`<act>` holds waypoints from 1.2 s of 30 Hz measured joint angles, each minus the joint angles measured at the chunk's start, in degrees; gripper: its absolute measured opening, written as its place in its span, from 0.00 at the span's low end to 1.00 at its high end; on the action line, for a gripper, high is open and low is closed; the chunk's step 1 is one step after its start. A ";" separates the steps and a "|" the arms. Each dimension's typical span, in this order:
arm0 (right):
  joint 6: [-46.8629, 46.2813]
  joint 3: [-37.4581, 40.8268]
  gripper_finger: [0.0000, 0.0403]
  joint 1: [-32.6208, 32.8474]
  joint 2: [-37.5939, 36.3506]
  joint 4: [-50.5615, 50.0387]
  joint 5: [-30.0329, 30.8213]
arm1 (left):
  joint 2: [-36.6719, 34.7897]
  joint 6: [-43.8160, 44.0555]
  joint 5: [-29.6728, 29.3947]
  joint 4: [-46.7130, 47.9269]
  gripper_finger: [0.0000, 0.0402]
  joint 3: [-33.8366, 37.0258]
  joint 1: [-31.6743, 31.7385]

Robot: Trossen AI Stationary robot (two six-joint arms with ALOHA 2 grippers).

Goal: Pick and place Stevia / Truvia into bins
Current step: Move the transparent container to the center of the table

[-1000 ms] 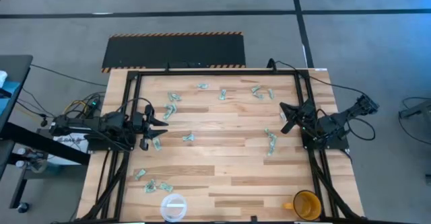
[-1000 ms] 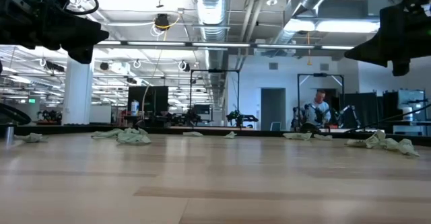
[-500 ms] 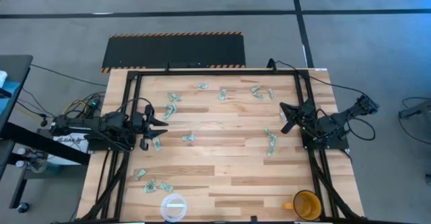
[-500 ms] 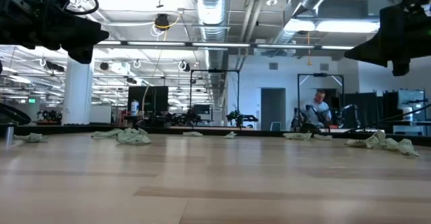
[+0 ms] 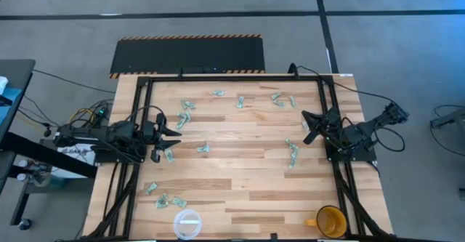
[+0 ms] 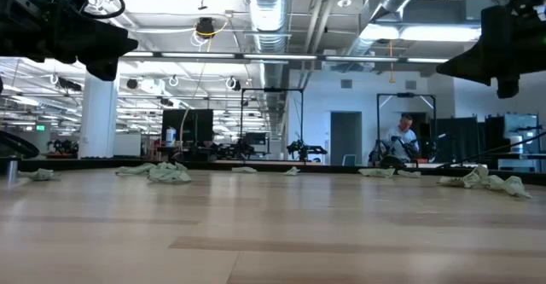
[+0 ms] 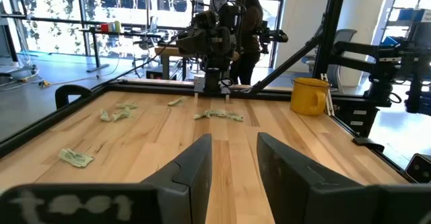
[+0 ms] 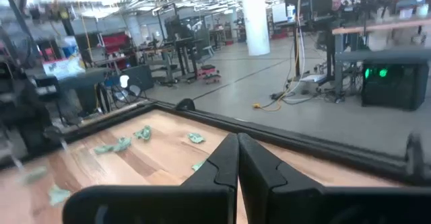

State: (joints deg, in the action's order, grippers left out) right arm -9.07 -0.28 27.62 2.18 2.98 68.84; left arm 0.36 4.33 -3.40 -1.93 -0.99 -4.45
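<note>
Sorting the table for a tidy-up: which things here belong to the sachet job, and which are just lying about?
Job:
- Stevia sachets, scattered over the table
- clear cup, near edge
- left pincer, open
- right pincer, shut

Lying about:
- yellow mug

The left arm reaches in over the table's (image 5: 240, 191) left edge, lying low and pointing toward the right edge, and its left gripper (image 5: 173, 129) sits a little inside that edge with its two dark fingers (image 7: 195, 167) parted by a narrow gap and nothing between them. The right arm comes in over the right edge, folded at the elbow and angled toward the table's far left, and its right gripper (image 5: 308, 126) hangs above the right part of the table with its fingers (image 8: 222, 163) pressed together, empty.
</note>
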 joint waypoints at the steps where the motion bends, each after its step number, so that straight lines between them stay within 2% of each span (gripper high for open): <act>1: -2.53 0.01 0.00 0.00 -0.01 0.00 -0.01 | 0.00 -0.01 0.00 -0.02 0.27 0.00 -0.02; 4: -8.29 0.01 0.00 0.00 0.02 0.00 -0.01 | 0.00 -0.01 0.00 0.00 0.27 0.00 -0.02; 14: -15.35 0.00 0.00 0.00 0.00 0.02 0.01 | 0.00 -0.01 0.00 0.00 0.27 0.00 -0.02; 18: -15.40 0.00 0.00 0.00 0.01 0.90 0.01 | 0.01 1.35 -0.08 -1.20 0.27 0.00 -0.01; 25: -14.97 -0.90 0.00 -0.02 0.03 6.66 0.09 | -0.02 0.93 -3.46 -11.56 0.27 -0.07 0.00; 29: -8.94 -2.02 0.00 -0.70 0.02 10.13 0.92 | -0.03 0.74 -3.49 -16.01 0.27 -0.07 0.00; 36: -7.97 -2.04 0.00 -3.00 0.02 12.70 -0.03 | -0.02 0.21 -3.76 -14.09 0.27 -0.07 0.00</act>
State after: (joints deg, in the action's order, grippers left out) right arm -17.04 -2.33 24.61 2.20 15.69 68.81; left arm 0.34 4.54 -7.16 -16.02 -1.06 -4.45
